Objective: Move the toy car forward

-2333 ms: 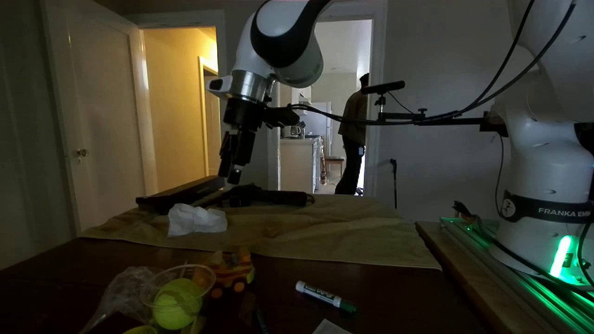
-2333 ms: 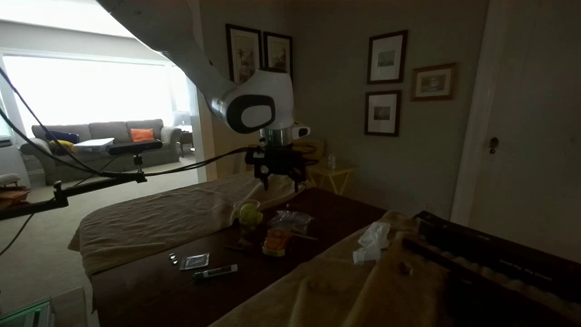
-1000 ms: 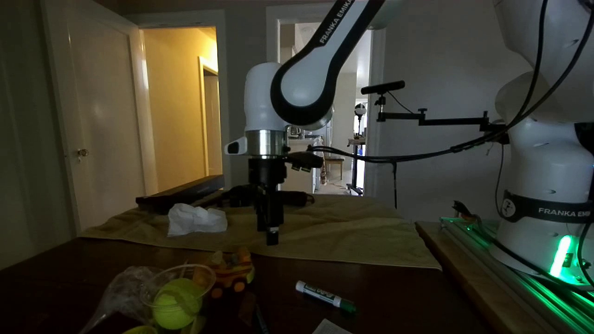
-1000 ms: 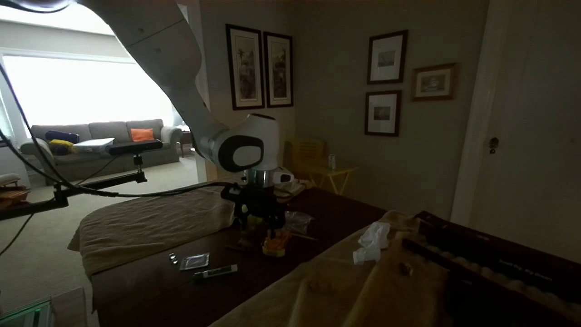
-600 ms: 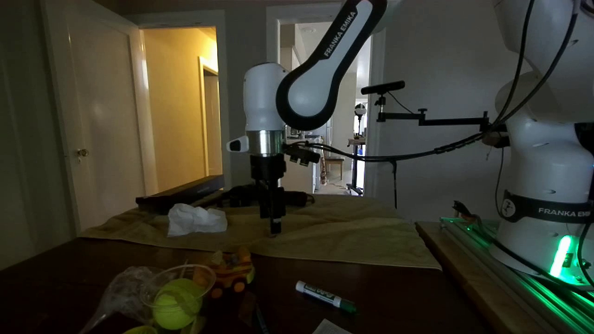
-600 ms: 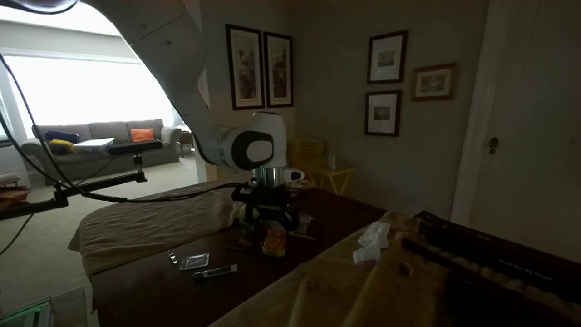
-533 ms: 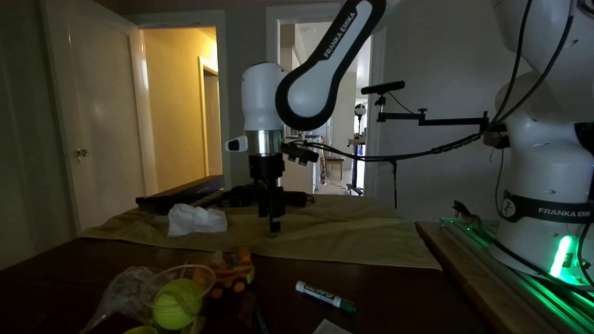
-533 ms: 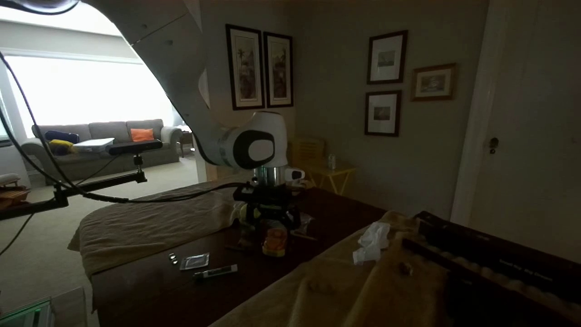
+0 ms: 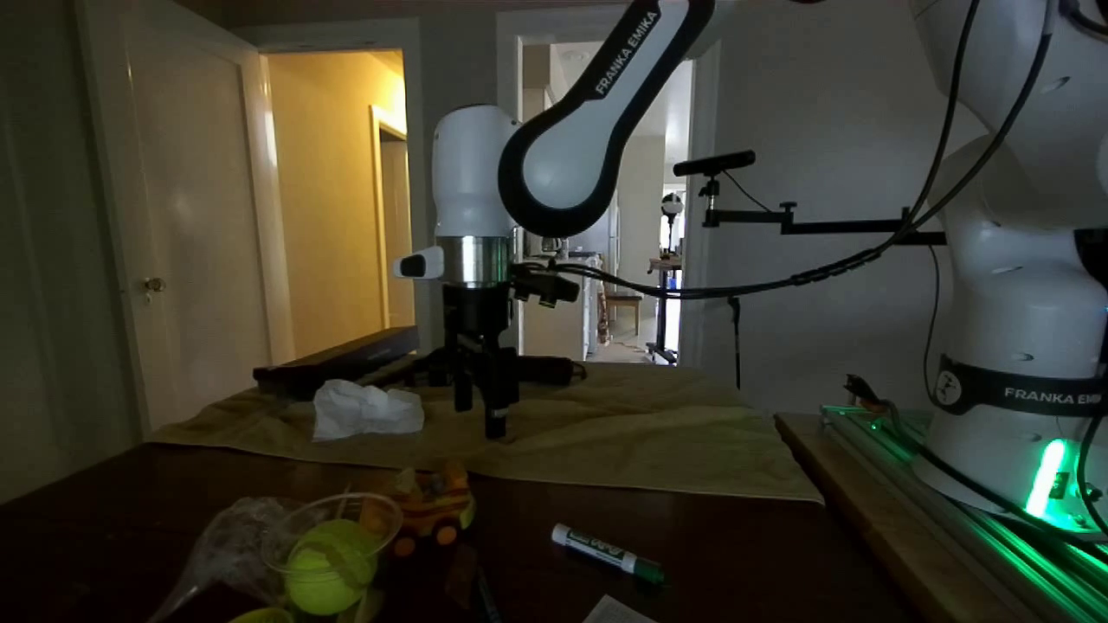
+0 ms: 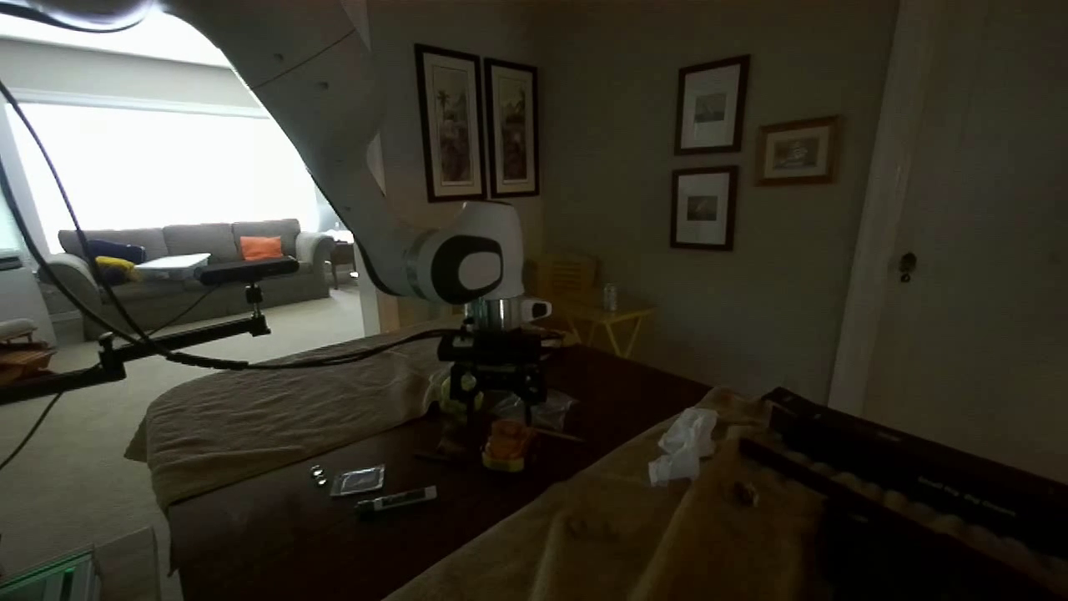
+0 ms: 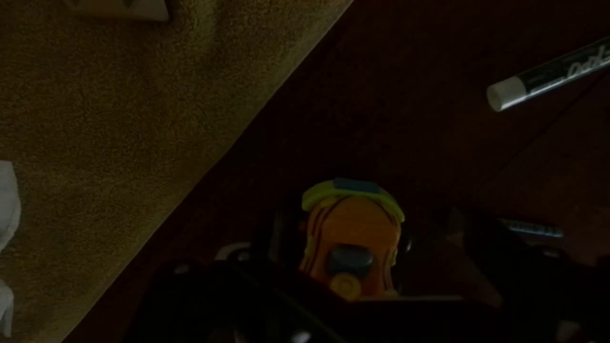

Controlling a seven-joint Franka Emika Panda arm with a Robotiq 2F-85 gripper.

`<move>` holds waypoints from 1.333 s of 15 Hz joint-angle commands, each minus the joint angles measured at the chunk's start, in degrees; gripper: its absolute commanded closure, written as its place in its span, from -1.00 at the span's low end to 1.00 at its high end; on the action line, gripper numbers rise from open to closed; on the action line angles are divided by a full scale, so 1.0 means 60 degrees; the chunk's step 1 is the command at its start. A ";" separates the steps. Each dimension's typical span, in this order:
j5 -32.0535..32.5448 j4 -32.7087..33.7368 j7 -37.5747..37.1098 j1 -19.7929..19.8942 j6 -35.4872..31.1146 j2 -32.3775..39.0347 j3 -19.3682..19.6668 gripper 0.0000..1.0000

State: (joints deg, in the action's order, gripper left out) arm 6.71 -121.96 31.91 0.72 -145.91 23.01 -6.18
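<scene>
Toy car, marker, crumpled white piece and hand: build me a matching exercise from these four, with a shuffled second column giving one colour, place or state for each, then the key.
1. toy car
2. marker
3. crumpled white piece
4. hand

A. lying on the brown cloth
B. open, holding nothing
C. orange, with a yellow-green band at one end
D. fitted with a green cap

Pairs: 1-C; 2-D; 3-A; 4-B

My arm (image 9: 567, 169) slants down to an upright wrist (image 9: 474, 261); my end effector (image 9: 479, 414) points straight down, spread wide apart.
</scene>
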 commanded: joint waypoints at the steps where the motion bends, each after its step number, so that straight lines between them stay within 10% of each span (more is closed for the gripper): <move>1: 0.0053 0.0018 -0.0024 0.0096 0.0026 0.0005 -0.0088 -1.00; 9: 0.2248 -0.0418 -0.3063 -0.1322 -0.0874 0.0144 0.0974 -1.00; 20: 0.2118 0.0087 -0.3395 -0.0952 -0.2950 0.1018 0.1299 -1.00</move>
State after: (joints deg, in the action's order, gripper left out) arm 19.65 -123.27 11.27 -5.81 -160.89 27.41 2.34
